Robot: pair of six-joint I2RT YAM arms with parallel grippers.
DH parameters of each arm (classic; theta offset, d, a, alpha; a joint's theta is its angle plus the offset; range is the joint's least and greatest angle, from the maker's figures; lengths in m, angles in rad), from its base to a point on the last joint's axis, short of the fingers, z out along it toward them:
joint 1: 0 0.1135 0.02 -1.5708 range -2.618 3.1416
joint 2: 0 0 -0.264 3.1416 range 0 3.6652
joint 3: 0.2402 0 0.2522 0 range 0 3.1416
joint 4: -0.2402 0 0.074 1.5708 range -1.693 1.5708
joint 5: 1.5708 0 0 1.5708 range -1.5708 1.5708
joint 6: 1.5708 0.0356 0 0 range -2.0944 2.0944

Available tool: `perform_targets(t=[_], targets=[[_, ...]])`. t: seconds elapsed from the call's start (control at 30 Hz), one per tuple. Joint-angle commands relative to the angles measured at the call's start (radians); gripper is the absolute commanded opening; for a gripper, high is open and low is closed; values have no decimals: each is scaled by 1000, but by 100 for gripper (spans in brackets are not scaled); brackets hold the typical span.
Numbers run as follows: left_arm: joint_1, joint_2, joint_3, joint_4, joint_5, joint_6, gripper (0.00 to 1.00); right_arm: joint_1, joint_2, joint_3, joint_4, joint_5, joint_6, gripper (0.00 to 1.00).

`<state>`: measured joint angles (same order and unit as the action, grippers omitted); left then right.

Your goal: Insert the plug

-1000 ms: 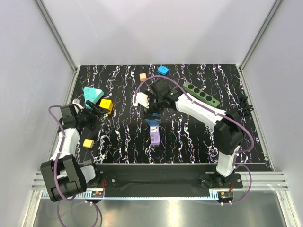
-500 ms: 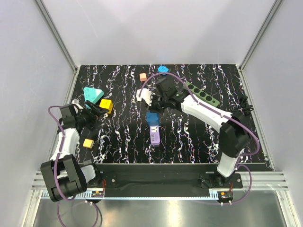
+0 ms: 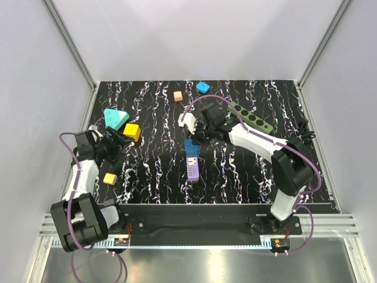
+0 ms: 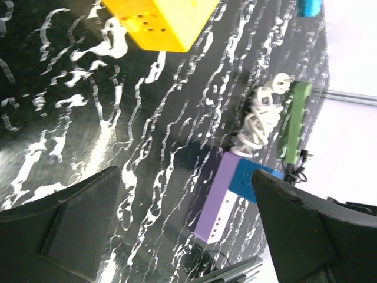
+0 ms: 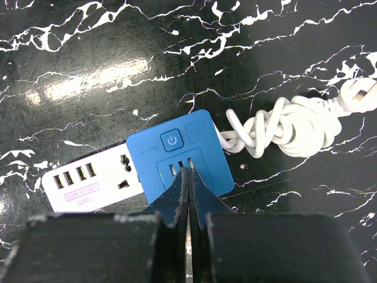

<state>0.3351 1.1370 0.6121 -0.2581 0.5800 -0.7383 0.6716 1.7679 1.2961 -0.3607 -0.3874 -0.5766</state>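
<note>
Right gripper has drifted rightward; power strip's blue end still beneath it. Jaws pressed together, empty. White plug loose on table, at end of coiled cord. Left gripper spread, idle. Plug pickup apparently not begun.

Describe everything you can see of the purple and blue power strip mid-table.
The power strip is a plastic block lying flat on the black marbled table: lavender end with four USB ports and a universal socket, blue end with a power button and slots. A bundled white cord runs from the blue end to a plug. The shut right tool hangs over the blue end.
</note>
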Motion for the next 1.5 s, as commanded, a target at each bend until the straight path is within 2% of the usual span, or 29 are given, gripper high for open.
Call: perform_targets(t=[0.0,0.07,0.2,0.4,0.57,0.67,0.83,1.0,1.07,1.1,1.17,1.2,1.3,1.33,1.4,1.43,1.47], targets=[[5,-28,78,-65,-98,40,99,2,-18,18,-37,1,30,3],[5,-25,136,-168,-188,30,99,3,-42,60,-37,-5,64,7],[7,-36,204,-303,-370,-42,99,3,-91,86,-17,-31,157,6],[5,-80,233,-435,-627,-134,99,3,-177,-55,107,-8,236,4],[12,-100,265,-538,-767,-185,99,5,-111,-87,129,-24,342,1],[16,-114,262,-576,-795,-219,99,5,-79,-127,147,-25,382,0],[25,-103,252,-630,-810,-233,99,5,-84,-138,138,108,405,0],[54,-63,253,-685,-816,-253,99,3,-185,-116,137,55,463,1],[74,-45,255,-707,-818,-266,99,5,-217,-109,138,65,501,6],[84,-37,255,-711,-815,-268,99,3,-251,-109,137,88,549,14],[113,-22,256,-724,-818,-260,99,5,-283,-115,147,146,643,18],[120,-17,258,-727,-827,-259,99,3,-312,-115,149,163,667,31],[146,-6,255,-742,-871,-257,99,5,-372,-124,147,193,725,41],[150,-8,252,-742,-876,-256,99,5,-384,-126,147,191,730,58],[151,-5,230,-733,-862,-251,99,5,-412,-130,149,199,736,78],[150,-3,212,-730,-855,-257,99,3,-418,-133,149,200,736,100],[151,-3,201,-728,-850,-260,99,5,-424,-133,147,209,738,100]])
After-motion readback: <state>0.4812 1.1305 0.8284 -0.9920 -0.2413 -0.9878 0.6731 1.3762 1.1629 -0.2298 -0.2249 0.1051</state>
